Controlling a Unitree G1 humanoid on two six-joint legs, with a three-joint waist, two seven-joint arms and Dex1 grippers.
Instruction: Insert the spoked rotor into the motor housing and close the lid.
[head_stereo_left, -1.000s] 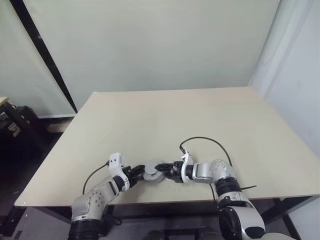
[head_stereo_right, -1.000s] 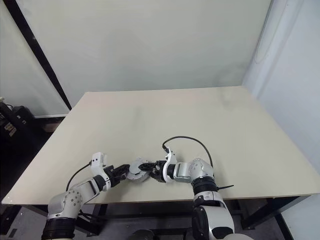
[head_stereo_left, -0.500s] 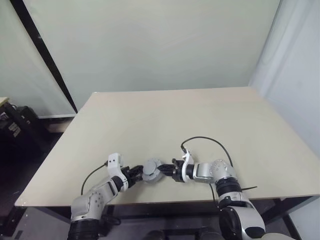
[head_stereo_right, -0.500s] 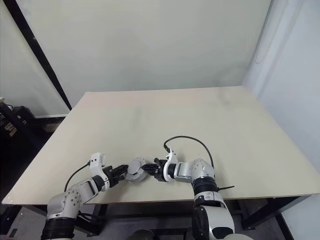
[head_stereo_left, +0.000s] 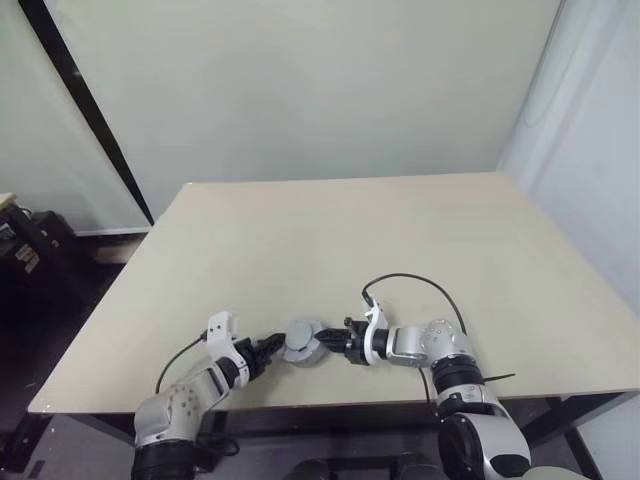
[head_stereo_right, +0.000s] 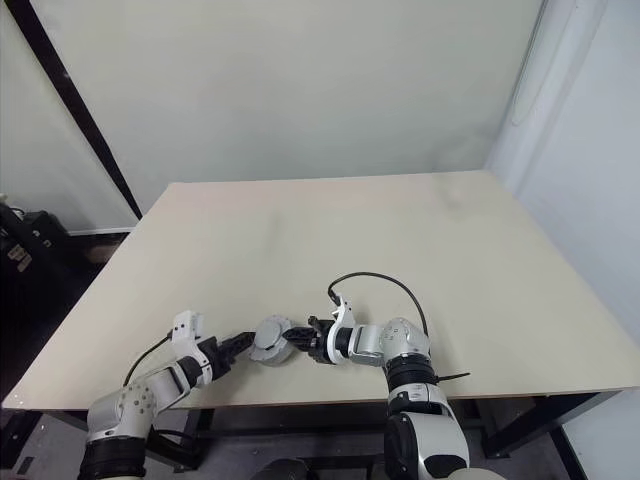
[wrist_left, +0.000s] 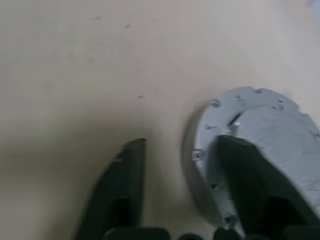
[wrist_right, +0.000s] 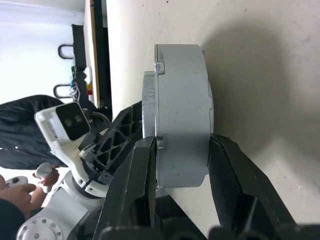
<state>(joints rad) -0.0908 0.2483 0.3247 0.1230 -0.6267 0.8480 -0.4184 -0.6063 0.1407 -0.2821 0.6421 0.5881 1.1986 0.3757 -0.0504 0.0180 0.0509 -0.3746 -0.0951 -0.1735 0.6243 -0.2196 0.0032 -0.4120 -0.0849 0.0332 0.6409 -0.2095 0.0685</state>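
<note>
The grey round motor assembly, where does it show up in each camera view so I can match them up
Left eye view: grey motor assembly low and centre, between the two grippers.
Right eye view: low, left of centre.
Left wrist view: at the right side, behind one finger.
Right wrist view: at centre, edge-on, between the right gripper's fingers.
Shared landmark: the beige table.

From my seat I see a bare beige table (head_stereo_left: 330, 240), pale walls (head_stereo_left: 300, 80), and possibly dark bags (head_stereo_left: 35, 240) at left.
</note>
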